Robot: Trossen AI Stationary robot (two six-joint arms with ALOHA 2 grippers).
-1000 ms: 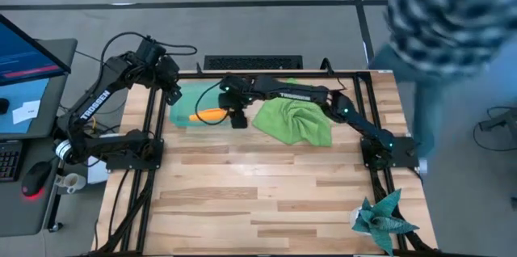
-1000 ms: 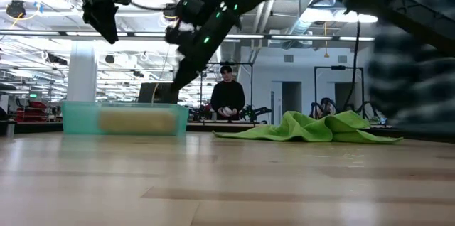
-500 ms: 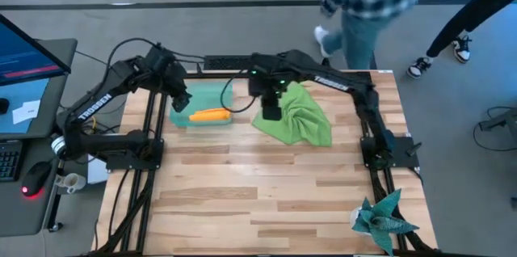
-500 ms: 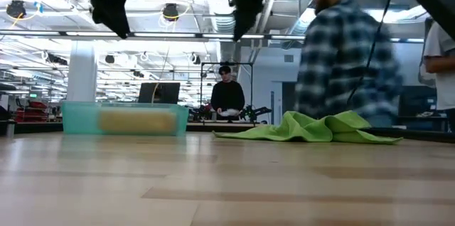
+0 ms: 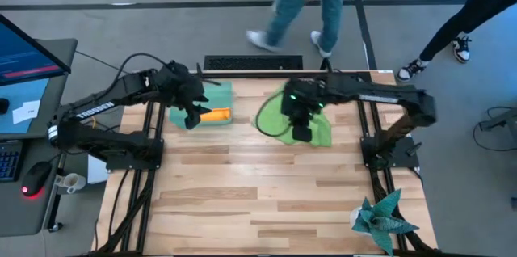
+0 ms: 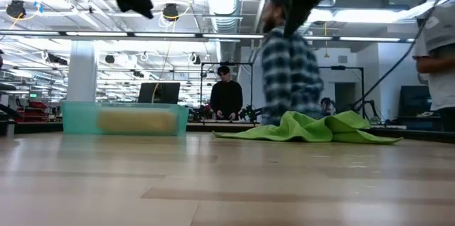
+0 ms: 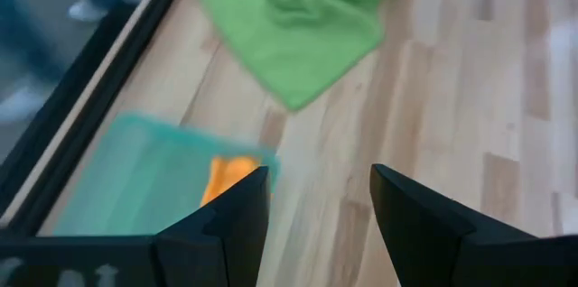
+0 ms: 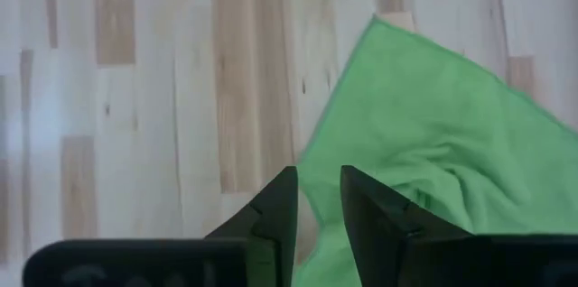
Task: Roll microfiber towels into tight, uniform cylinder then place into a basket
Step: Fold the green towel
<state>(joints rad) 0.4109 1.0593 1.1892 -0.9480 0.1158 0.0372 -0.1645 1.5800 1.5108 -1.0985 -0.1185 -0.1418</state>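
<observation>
The orange towel (image 5: 215, 115) lies rolled up inside the mint-green basket (image 5: 212, 94) at the table's far left; the low view shows it through the basket wall (image 6: 124, 119). The lime green towel (image 5: 317, 133) lies crumpled and unrolled on the wood at far centre-right. My left gripper (image 5: 191, 117) hovers open above the basket's near edge, fingers (image 7: 237, 210) apart with nothing between them. My right gripper (image 5: 300, 132) hangs high over the green towel (image 8: 433, 161), pointing down, with a narrow gap (image 8: 319, 192) between its fingers and nothing in it.
A dark teal spiky plant (image 5: 384, 216) sits at the table's near right corner. Bare wood (image 5: 258, 192) fills the middle and near part. People walk past on the floor beyond the far edge (image 5: 299, 2); one stands behind the table in the low view (image 6: 284, 70).
My right gripper has left the basket, risen and swung toward the table's right, ending above the green towel. My left gripper has moved toward the near edge and right, over the basket. The orange roll stays in the basket. A person has walked leftward behind the table.
</observation>
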